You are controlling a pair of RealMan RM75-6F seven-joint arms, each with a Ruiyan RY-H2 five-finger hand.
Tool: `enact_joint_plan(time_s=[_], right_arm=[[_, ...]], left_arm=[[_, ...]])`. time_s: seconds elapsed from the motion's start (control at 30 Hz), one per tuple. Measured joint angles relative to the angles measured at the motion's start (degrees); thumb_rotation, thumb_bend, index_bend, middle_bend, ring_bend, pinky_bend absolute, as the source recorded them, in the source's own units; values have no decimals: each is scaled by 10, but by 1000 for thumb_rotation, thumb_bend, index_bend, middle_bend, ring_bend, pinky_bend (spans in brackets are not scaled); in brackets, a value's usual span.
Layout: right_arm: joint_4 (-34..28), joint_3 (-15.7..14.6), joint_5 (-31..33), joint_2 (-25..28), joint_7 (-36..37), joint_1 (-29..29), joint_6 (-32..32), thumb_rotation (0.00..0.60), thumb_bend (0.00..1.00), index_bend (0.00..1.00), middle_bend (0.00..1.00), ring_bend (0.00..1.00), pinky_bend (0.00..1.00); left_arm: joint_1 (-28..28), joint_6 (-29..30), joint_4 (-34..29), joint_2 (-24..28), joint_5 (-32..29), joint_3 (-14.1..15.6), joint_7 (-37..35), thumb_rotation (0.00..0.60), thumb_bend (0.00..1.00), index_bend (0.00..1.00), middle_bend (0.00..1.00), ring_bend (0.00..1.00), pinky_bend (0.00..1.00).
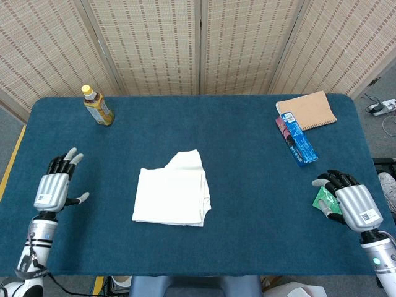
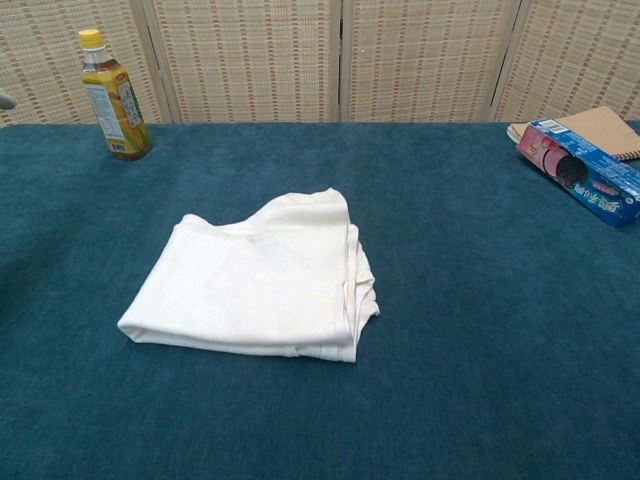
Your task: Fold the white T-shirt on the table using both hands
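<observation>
- The white cotton T-shirt (image 1: 172, 197) lies near the middle of the dark blue carpet-like worktop (image 1: 247, 142), folded into a compact, roughly square stack. In the chest view its layered edges show along the right side, so the folding looks essentially done.
- The silver-and-black left hand (image 1: 55, 187) hovers by the worktop's left edge, well apart from the shirt. Its fingers (image 1: 65, 161) are spread wide and hold nothing, which reads as a parked pose that leaves the cloth undisturbed.
- The silver-and-black right hand (image 1: 346, 199) sits at the far right edge, also well apart from the shirt. Its fingers (image 1: 331, 179) are curled inward over or just beside a small green packet (image 1: 323, 199); whether they grip or even touch it, I cannot tell.
- A yellow-capped bottle of amber drink (image 1: 97, 106) stands upright at the back left. A tan notebook (image 1: 306, 111) and a long blue snack box (image 1: 297, 137) lie at the back right, touching each other. All three sit away from the centre, probably to keep the folding area free.
- One upper corner of the stack bulges slightly, so a last smoothing press could tidy it.
</observation>
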Motion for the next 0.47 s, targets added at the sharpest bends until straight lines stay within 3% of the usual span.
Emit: enact_joint_plan(time_s=[0.47], right_arm=[[23, -17, -18, -18, 9, -2, 5, 600, 377, 333, 292, 201, 279]], left_arm=[[117, 105, -23, 30, 68, 52, -29, 600, 142, 143, 24, 2, 13]])
